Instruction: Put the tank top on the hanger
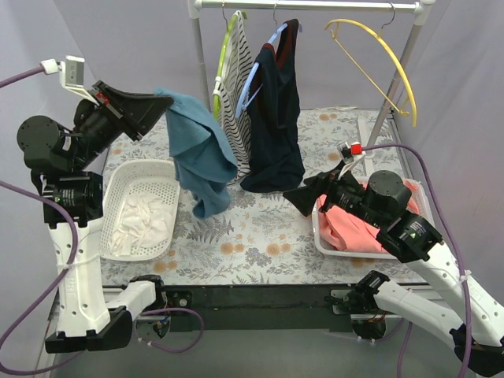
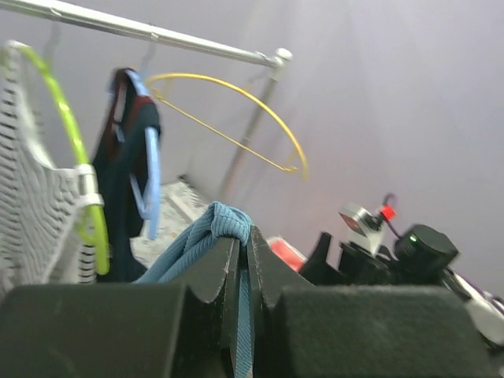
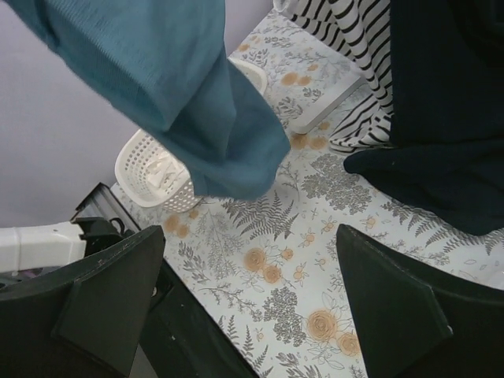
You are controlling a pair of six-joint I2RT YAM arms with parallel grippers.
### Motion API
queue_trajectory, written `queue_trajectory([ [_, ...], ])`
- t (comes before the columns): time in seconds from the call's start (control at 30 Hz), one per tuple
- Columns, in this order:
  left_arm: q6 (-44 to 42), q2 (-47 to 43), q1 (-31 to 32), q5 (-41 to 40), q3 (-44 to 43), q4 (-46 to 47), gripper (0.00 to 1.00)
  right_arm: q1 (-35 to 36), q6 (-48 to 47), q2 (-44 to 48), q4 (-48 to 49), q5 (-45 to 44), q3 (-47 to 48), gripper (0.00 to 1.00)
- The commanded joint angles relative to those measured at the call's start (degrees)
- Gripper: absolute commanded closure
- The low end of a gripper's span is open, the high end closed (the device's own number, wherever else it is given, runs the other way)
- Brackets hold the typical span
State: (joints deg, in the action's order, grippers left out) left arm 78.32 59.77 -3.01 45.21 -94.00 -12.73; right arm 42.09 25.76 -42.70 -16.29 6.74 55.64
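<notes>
1. The tank top (image 1: 201,150) is teal-blue, soft ribbed fabric. It hangs bunched from the left pincer (image 1: 164,98), whose jaws are closed on a fold at its top. The rest droops in loose folds above the surface (image 1: 260,236).
2. The hanger (image 1: 390,50) is thin, bright yellow and curved. It hangs by its metal hook from the rail (image 1: 315,5), tilted with one end slanting low, well apart from the tank top.
</notes>
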Motion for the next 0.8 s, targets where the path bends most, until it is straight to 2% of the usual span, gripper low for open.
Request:
queue_trajectory([
  [0.0, 8.76, -0.35, 4.39, 10.24, 7.05, 8.77, 1.00, 0.19, -2.03, 2.09, 0.56, -6.39, 1.76, 0.01],
  [0.07, 9.92, -1.14, 6.86, 12.53, 14.08, 8.78, 1.00, 0.19, -2.11, 3.67, 0.56, -10.07, 0.53, 0.01],
  [0.13, 11.23, -1.67, 12.56, 13.50, 20.05, 8.69, 1.00, 0.19, -2.55, 4.99, 0.47, -11.40, -0.26, 0.01],
  [0.17, 11.67, -1.85, 15.11, 13.41, 25.74, 8.60, 1.00, 0.19, -2.73, 5.34, 0.39, -12.62, -1.22, 0.01],
  [0.2, 11.41, -2.11, 21.57, 12.63, 29.19, 8.60, 1.00, 0.19, -3.08, 5.43, 0.30, -13.07, -1.58, 0.01],
  [0.27, 10.28, -3.68, 28.11, 7.28, 37.43, 8.51, 1.00, 0.19, -3.17, 5.61, -0.05, -14.12, -2.46, 0.01],
  [0.3, 10.27, -3.95, 33.97, 5.61, 39.83, 8.51, 1.00, 0.19, -3.17, 5.52, -0.40, -14.13, -2.72, 0.01],
  [0.37, 11.05, -4.13, 38.66, 0.00, 46.92, 9.73, 1.00, 0.19, -3.00, 5.34, -0.75, -14.30, -3.16, 0.01],
  [0.4, 12.10, -3.78, 43.47, -1.69, 48.71, 10.70, 1.00, 0.19, -2.91, 5.34, -0.76, -14.21, -3.95, 0.01],
  [0.43, 12.29, -3.09, 45.70, -2.75, 50.39, 11.41, 0.99, 0.19, -2.65, 5.26, -0.76, -14.04, -4.39, 0.01],
  [0.5, 11.86, -0.28, 51.57, -6.09, 53.02, 12.38, 0.88, 0.19, -2.38, 4.99, -0.76, -13.78, -5.53, 0.01],
  [0.57, 11.06, 1.40, 53.71, -7.93, 53.56, 11.86, 0.72, 0.19, -2.20, 4.47, -0.93, -12.55, -6.06, 0.02],
  [0.6, 10.36, 1.32, 54.07, -10.56, 53.74, 10.63, 0.59, 0.19, -2.03, 4.03, -1.11, -11.85, -6.41, 0.02],
  [0.63, 9.84, 0.62, 54.07, -13.37, 53.65, 8.88, 0.35, 0.19, -2.03, 3.85, -1.46, -11.23, -6.68, 0.02],
  [0.67, 9.22, -0.26, 54.07, -16.79, 53.22, 3.82, 0.33, 0.19, -2.03, 3.68, -1.55, -10.01, -6.86, 0.02],
  [0.7, 8.69, -2.53, 54.07, -25.61, 51.91, 0.72, 0.32, 0.19, -2.03, 3.50, -1.81, -9.47, -7.21, 0.03],
  [0.77, 9.30, -4.82, 53.98, -34.36, 50.41, -8.22, 0.30, 0.19, -2.12, 3.50, -1.72, -8.07, -8.43, 0.03],
])
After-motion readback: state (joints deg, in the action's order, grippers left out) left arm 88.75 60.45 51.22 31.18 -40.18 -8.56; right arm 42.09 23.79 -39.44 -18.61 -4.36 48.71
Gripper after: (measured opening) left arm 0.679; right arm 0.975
